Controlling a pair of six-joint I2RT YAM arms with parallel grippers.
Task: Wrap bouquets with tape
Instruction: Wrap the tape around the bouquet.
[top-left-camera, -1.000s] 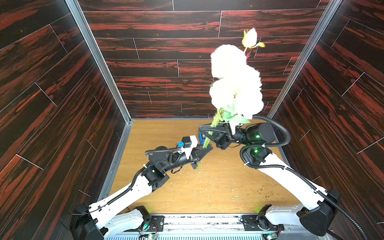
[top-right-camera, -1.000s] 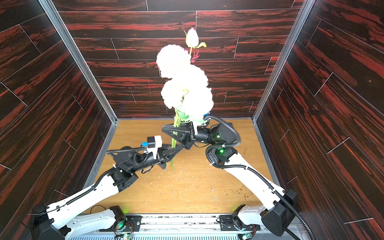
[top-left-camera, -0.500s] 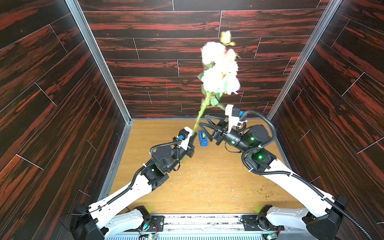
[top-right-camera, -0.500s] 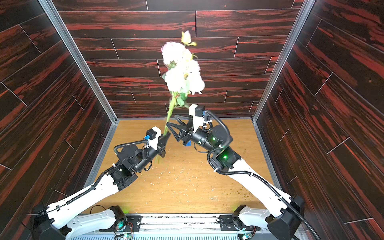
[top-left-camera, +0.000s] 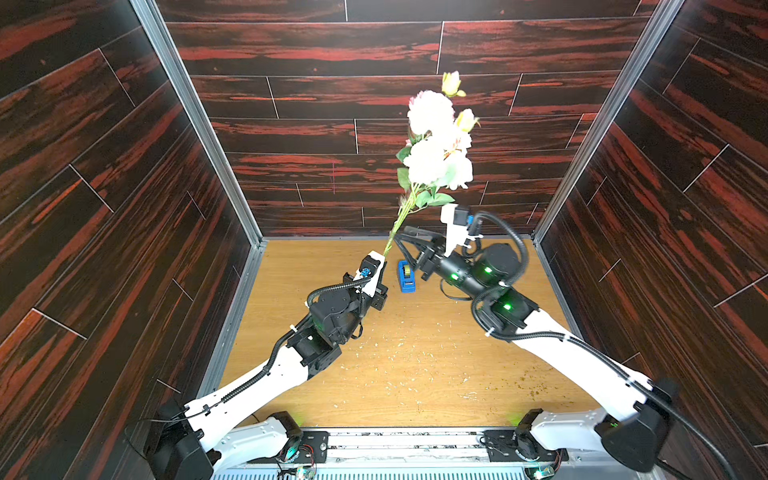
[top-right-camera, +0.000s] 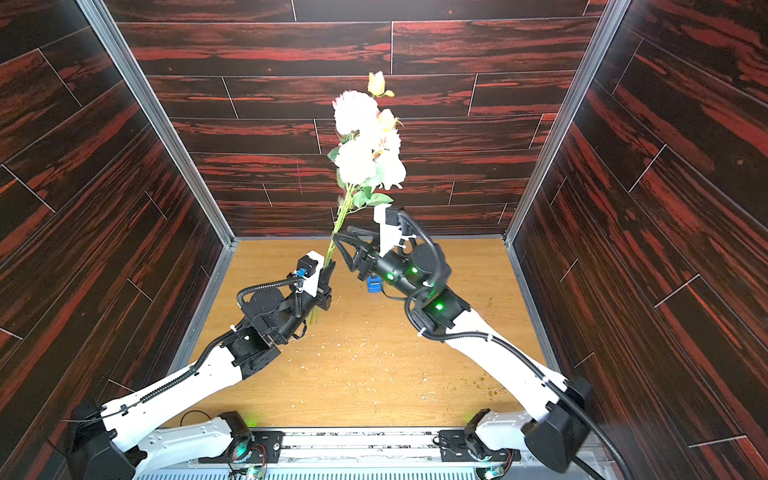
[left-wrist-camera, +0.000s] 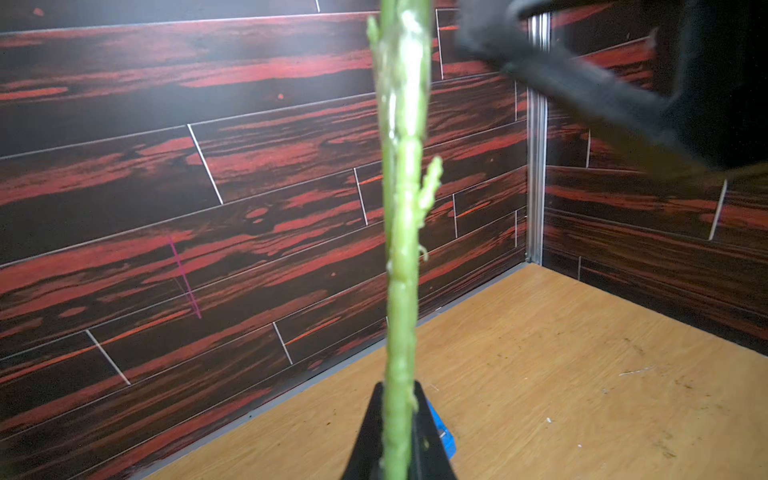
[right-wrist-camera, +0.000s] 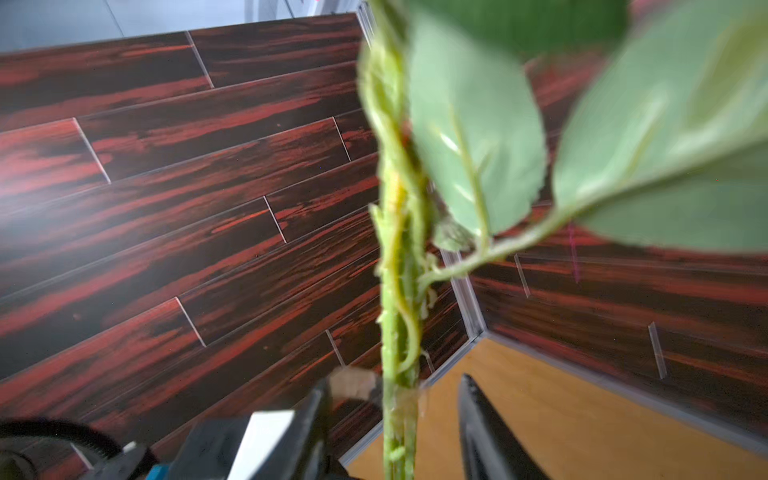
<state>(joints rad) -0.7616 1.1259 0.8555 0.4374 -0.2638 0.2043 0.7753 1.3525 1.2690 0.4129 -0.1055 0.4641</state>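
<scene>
Green stems (left-wrist-camera: 401, 249) of the bouquet (top-left-camera: 436, 162) pinched tight in my left gripper (left-wrist-camera: 398, 399), tilted upward. Just above, my right gripper (right-wrist-camera: 399, 415) straddles them, jaws parted, gripping nothing. Tape (top-left-camera: 406, 276) sits on the table (top-left-camera: 415, 374) beyond; I'd hold the stems steady before fetching it.

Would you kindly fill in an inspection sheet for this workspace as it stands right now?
Surface: light wooden table.
Job's things: bouquet held up in the air, tilted, by its stems; blue tape dispenser standing on the table between the two arms.
Clutter: pale scraps scattered over the table.
Grippers: left gripper shut on the stems; right gripper open, its fingers either side of the stems higher up.
Cables: black conduits loop off both wrists.
Surroundings: dark red wood-grain walls on three sides.
</scene>
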